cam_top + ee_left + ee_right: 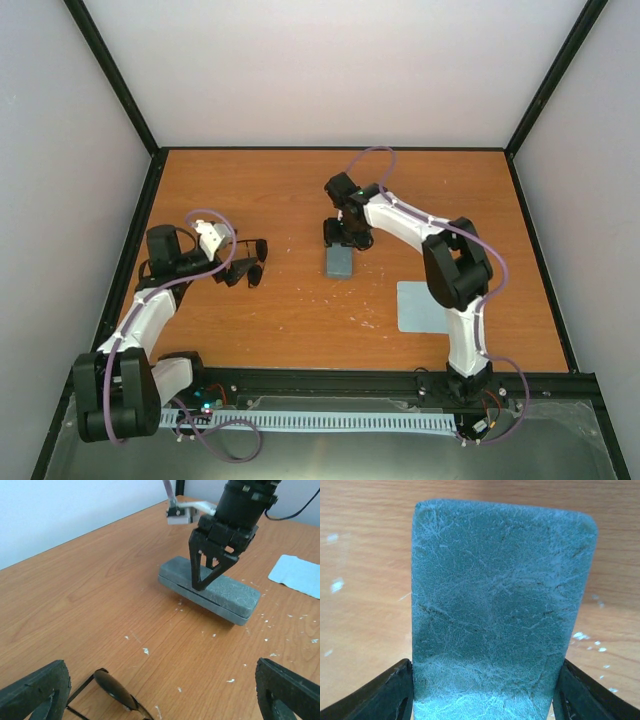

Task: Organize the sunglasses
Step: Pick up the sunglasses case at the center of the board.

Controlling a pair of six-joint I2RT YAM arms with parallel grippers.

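Left gripper (161, 672): wide open, holding nothing; its two dark fingers (35, 692) stand well apart at the bottom corners of its wrist view.
Sunglasses (114, 691): lying on the table (300, 190) at the left side, near the left arm's wrist. In the left wrist view they sit low between the spread fingers, nearer the left one, with one dark lens and thin black arms showing. From above, the black frame and the dark fingers merge, so contact cannot be told; they look apart.
Right gripper (212, 575): pointing down over the case, jaws closed against its two long sides, one finger on each side.
Case (500, 615): oblong, grey-blue, closed, held in the right gripper just above the table near the middle. It fills the right wrist view, with a black finger (375, 697) just beside each lower edge.
Cloth (425, 307): pale blue square, flat on the table to the right of the case, apart from it and beside the right arm.
Table surface: orange-brown wood grain with small white flecks scattered around the case.
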